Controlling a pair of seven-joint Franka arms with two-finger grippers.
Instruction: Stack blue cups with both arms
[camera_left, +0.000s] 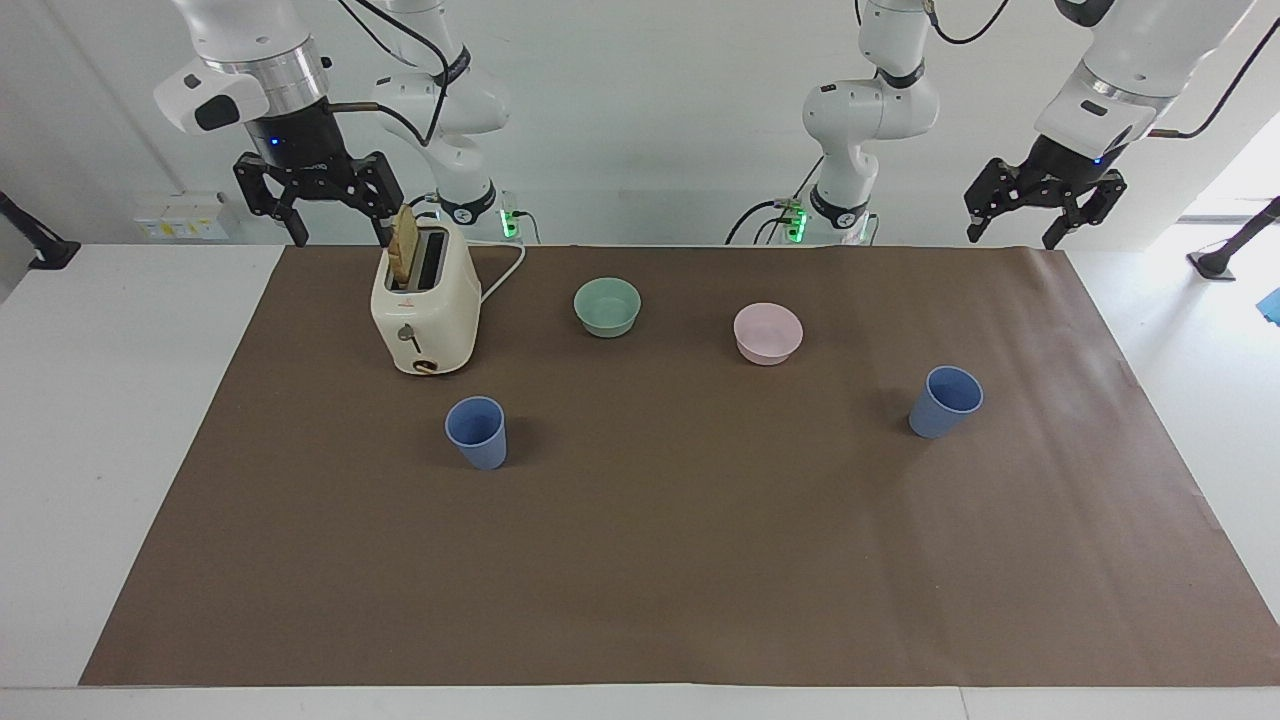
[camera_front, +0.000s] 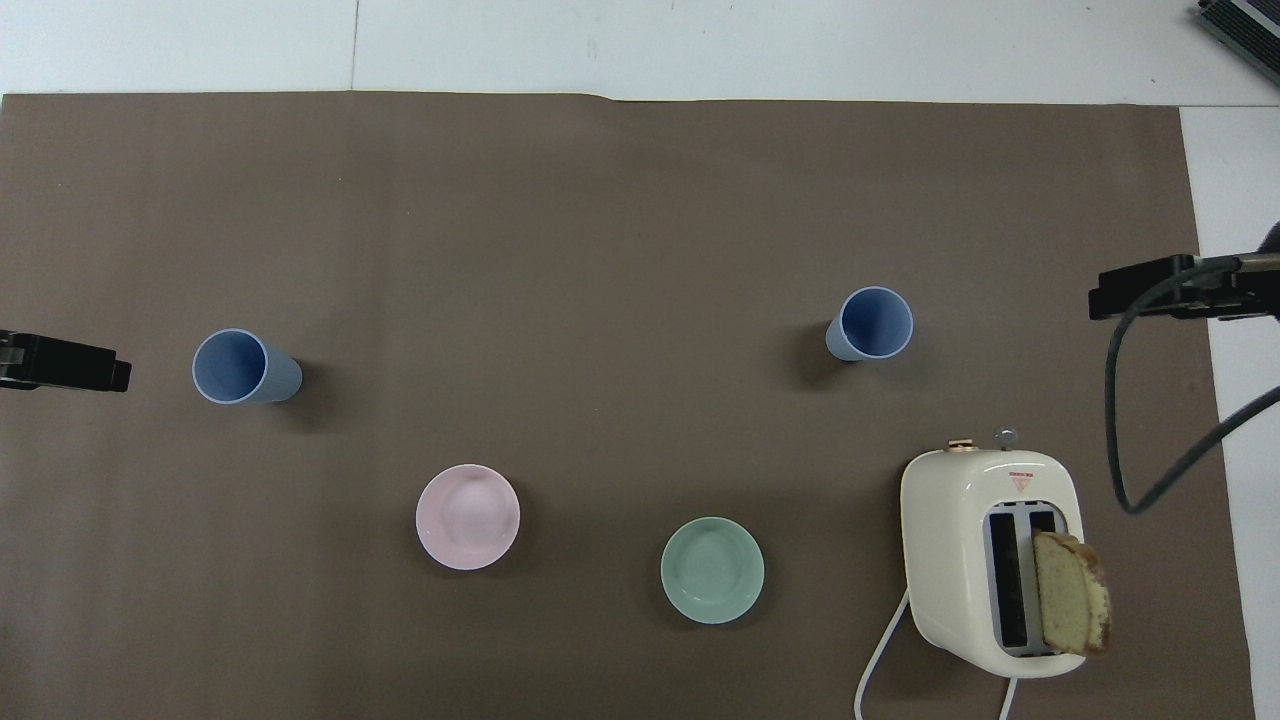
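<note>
Both grippers are held raised at the left and right ends of the mat — the right gripper (camera_left: 312, 210) spread at the toaster's end, the left gripper (camera_left: 1045, 208) spread at its own end. On the mat, two blue cups are stood upright, well apart: one cup (camera_left: 476, 431) by the toaster, the other cup (camera_left: 945, 401) toward the left arm's end.

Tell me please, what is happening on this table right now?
Nothing is being handled yet. The two blue cups stand upright and apart on the brown mat: one just beyond the toaster from the robots, the other toward the left arm's end. The right gripper hangs open at the toaster's end of the mat, and the left gripper hangs open over the mat's edge. Both hold nothing. The stacking has not begun.
</note>
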